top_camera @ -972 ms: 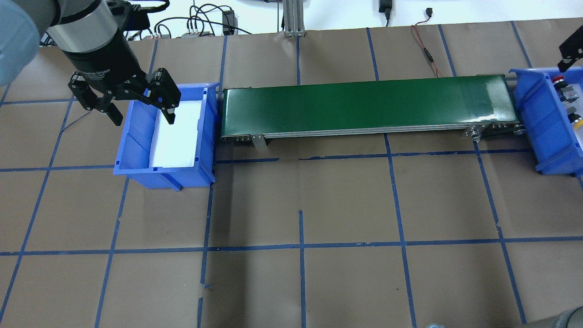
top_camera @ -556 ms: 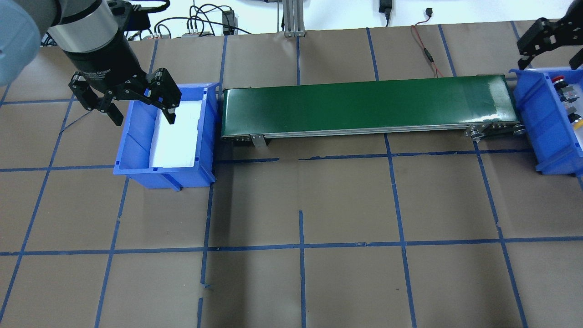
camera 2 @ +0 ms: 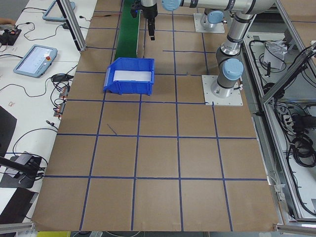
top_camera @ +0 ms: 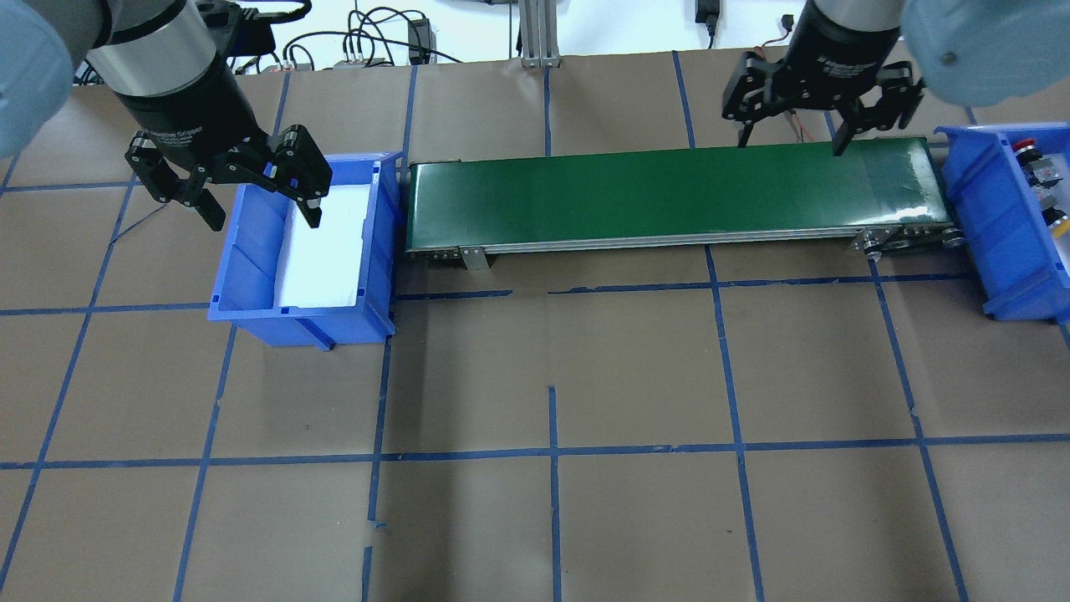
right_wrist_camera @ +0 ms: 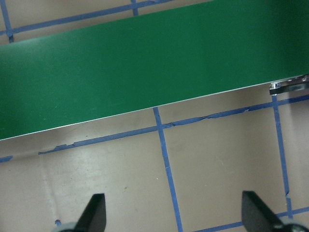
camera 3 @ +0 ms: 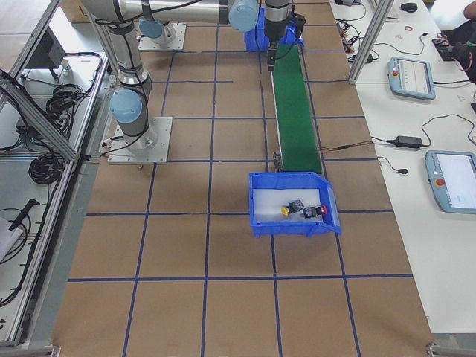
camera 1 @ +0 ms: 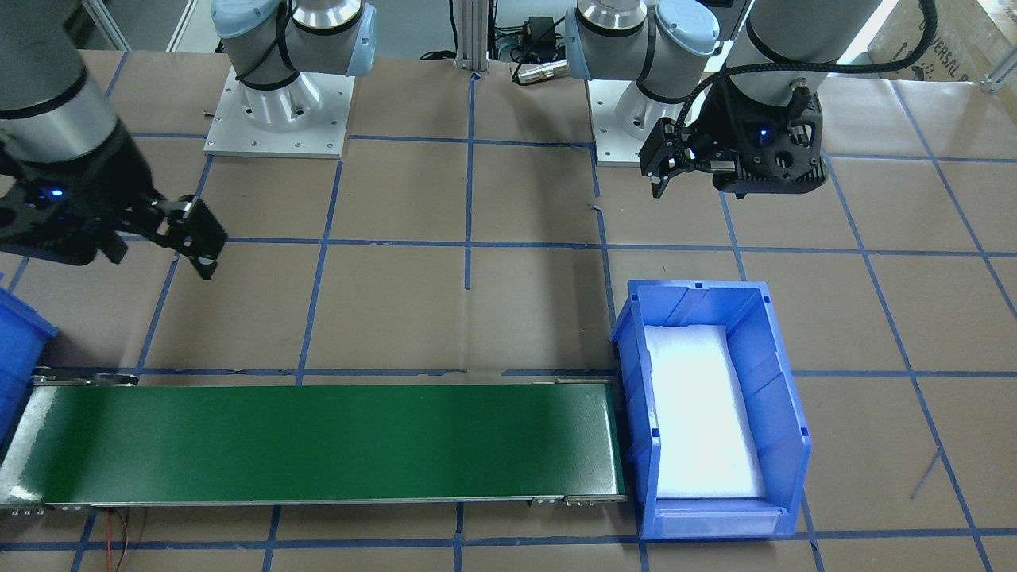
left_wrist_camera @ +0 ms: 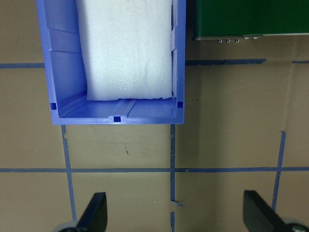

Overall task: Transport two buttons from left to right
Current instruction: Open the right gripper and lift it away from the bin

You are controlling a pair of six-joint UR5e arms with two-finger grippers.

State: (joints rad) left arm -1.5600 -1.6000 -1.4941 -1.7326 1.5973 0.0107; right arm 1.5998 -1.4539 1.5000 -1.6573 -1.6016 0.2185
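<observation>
Both buttons lie in the blue right bin. The red-capped button and the yellow-capped button show at the overhead view's right edge. In the exterior right view the yellow button and the red button lie side by side on white foam. My left gripper is open and empty above the left bin. My right gripper is open and empty beside the near edge of the green conveyor belt, a little right of its middle.
The left bin holds only a white foam liner. The belt carries nothing. Cables run along the table's far edge.
My right gripper has swung in from the right edge, leftward away from the right bin, to a little right of the conveyor's middle. The left arm has not moved.
</observation>
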